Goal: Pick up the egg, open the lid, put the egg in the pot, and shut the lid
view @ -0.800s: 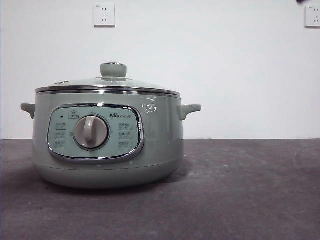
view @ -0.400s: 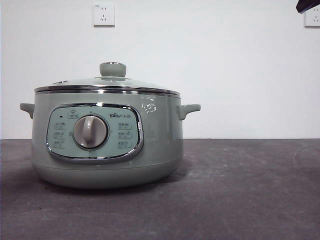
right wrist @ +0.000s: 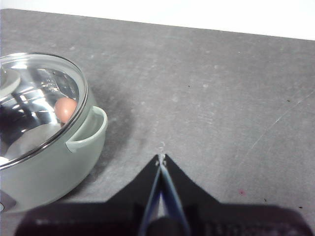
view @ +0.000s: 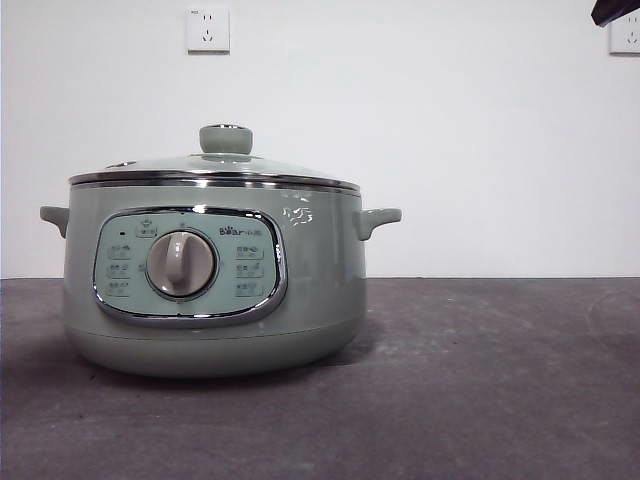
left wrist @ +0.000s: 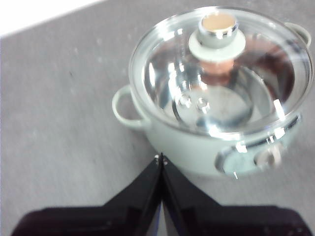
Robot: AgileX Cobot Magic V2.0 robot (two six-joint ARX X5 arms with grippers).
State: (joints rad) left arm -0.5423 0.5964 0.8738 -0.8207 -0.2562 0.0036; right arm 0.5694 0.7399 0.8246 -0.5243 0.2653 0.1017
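The pale green pot (view: 213, 275) stands on the grey table with the glass lid (view: 215, 165) closed on it. Through the glass I see the reddish-brown egg (right wrist: 65, 109) lying inside the pot; it also shows under the lid's knob as the egg (left wrist: 217, 67). My left gripper (left wrist: 161, 160) hangs above the table beside the pot (left wrist: 197, 147), shut and empty. My right gripper (right wrist: 161, 160) is over bare table away from the pot's side handle (right wrist: 88, 130), shut and empty. A black arm tip (view: 615, 10) shows at the front view's top right corner.
Two wall sockets (view: 208, 30) sit on the white wall behind. The dark grey table (view: 480, 380) stretches to the right of the pot.
The black arm tip at the top right corner has come slightly further into view than a second ago. The pot and lid have not moved.
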